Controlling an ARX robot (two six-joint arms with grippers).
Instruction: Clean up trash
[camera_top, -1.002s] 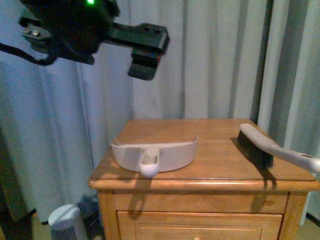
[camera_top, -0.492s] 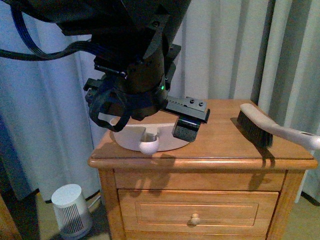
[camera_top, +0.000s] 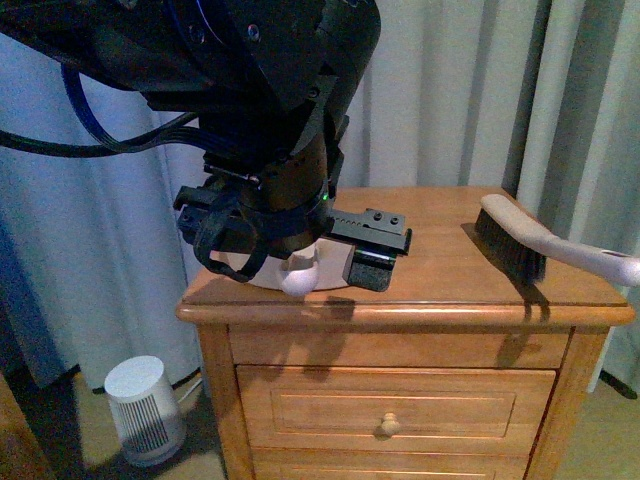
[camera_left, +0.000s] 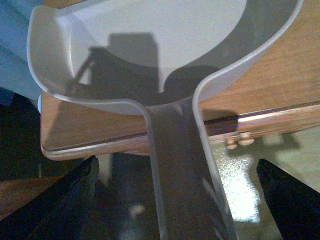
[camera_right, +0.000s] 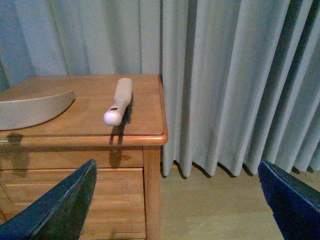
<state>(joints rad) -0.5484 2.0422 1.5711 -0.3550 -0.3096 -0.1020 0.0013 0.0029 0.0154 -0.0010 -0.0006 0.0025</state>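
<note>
Hazard check: dustpan pick-up at bench edge, trash unlocated.
Left gripper (camera_left: 177, 167) straddles the dustpan (camera_left: 150, 35) handle, jaws wide apart and gripping nothing; an off-centre closure could skid it on the bench (camera_top: 450, 290) or tip it over the edge its handle overhangs. Right gripper (camera_right: 177, 172) hangs clear of the bench, jaws open, empty. Brush (camera_top: 510, 250) handle also overhangs. Dustpan interior is bare; trash appears in no view.

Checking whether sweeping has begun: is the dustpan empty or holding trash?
Empty, as far as shown: the left wrist view looks into the dustpan and shows only bare plastic and shadow, no paper.
</note>
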